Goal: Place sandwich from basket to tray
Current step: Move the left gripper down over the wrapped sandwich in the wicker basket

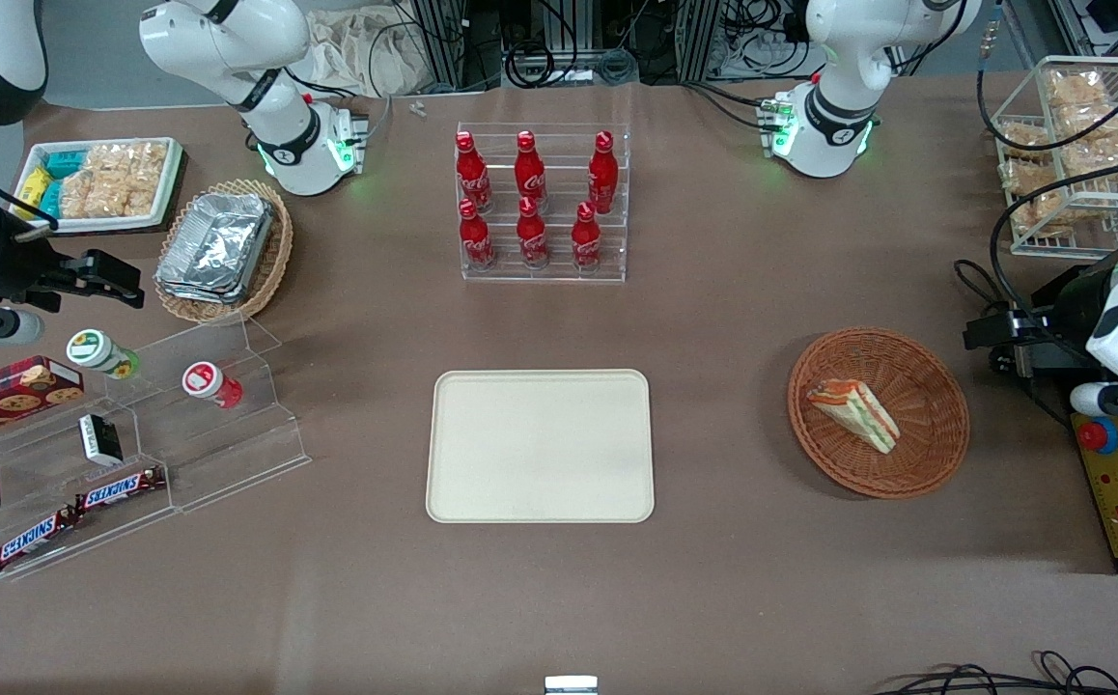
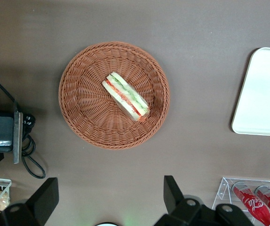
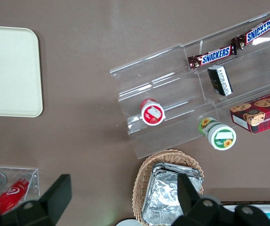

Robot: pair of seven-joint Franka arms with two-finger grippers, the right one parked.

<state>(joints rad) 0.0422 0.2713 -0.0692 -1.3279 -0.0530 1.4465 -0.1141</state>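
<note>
Sandwich point(image 1: 852, 413) lying in basket point(image 1: 878, 412), pointing from 10 to 4 o'clock in the front view, tray point(image 1: 540, 446) bare, well apart toward the parked arm's end, gripper point(image 2: 110, 197) high above the basket, jaws spread wide, holding nothing

Bright, even overhead light; soft shadows, sharp focus.

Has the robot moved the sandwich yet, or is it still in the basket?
Nothing is done yet. The sandwich lies in the basket, and the tray holds nothing. The pincer is open, above the basket, holding nothing. Left to do: grab the sandwich, carry it over and set it on the tray.
</note>
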